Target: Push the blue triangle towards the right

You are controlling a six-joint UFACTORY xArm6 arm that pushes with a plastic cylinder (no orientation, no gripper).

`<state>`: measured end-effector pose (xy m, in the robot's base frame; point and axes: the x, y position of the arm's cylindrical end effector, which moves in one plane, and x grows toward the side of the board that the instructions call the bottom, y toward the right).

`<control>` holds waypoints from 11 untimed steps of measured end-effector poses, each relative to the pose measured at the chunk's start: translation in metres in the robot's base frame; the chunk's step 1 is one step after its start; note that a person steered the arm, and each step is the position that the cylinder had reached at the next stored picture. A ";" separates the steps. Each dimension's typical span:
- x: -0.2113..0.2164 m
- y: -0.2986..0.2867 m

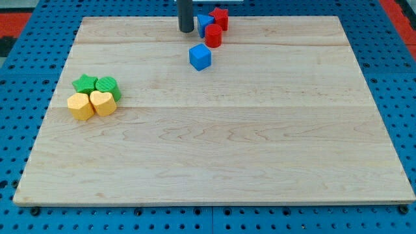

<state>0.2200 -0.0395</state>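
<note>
The blue triangle [204,23] lies near the view's top centre of the wooden board [214,162], partly hidden behind a red cylinder [213,36] and touching a red block [220,18] on its right. My tip [186,29] stands just left of the blue triangle, very close to it or touching it. A blue cube [200,57] sits below this group, apart from it.
At the view's left a cluster holds a green star [84,83], a green block [107,86], a yellow block [80,106] and a yellow heart [103,103]. The board rests on a blue pegboard surface.
</note>
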 end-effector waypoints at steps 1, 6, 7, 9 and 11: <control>-0.011 -0.040; 0.032 0.036; 0.033 0.036; 0.027 0.100; 0.049 0.156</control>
